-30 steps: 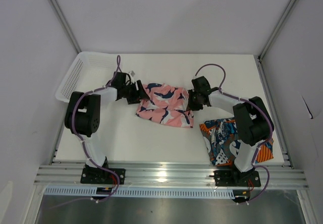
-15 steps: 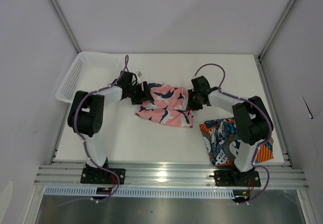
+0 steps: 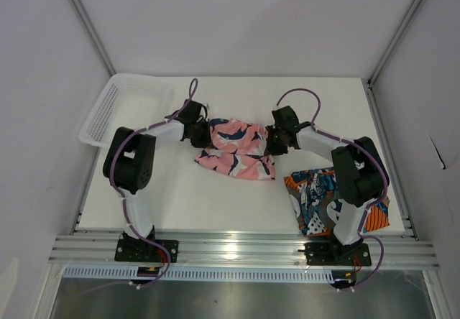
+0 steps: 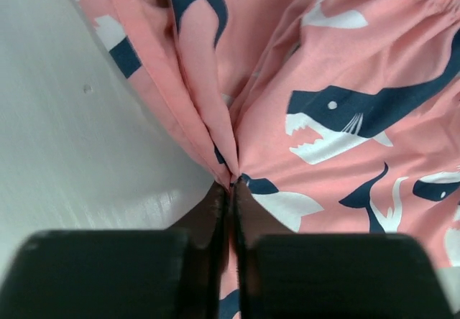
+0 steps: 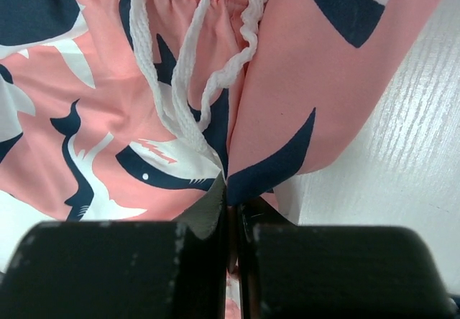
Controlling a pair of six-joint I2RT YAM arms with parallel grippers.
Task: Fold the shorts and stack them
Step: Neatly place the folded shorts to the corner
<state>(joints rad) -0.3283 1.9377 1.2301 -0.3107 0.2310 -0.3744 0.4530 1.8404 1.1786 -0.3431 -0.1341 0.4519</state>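
Both claws were closed on the pink shark-print shorts (image 3: pixel 236 149), which lay mid-table. The left gripper (image 4: pixel 231 187) pinched a gathered fold at the garment's left edge. The right gripper (image 5: pixel 231 202) pinched cloth just under the white drawstring (image 5: pixel 188 82). Judged step: grasp made, fold not yet begun. Next move likely calls for lifting both ends evenly and laying one half over the other. Fabric thin, soft, rumpled; waistband puckered; cord braided. The blue-orange printed shorts (image 3: pixel 323 197) lay by the right arm's base.

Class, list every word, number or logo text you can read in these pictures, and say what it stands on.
No text can be read.
The pink shorts show shark shapes only, no words.
The printed shorts have round logos too small to read.
The basket shows no label.
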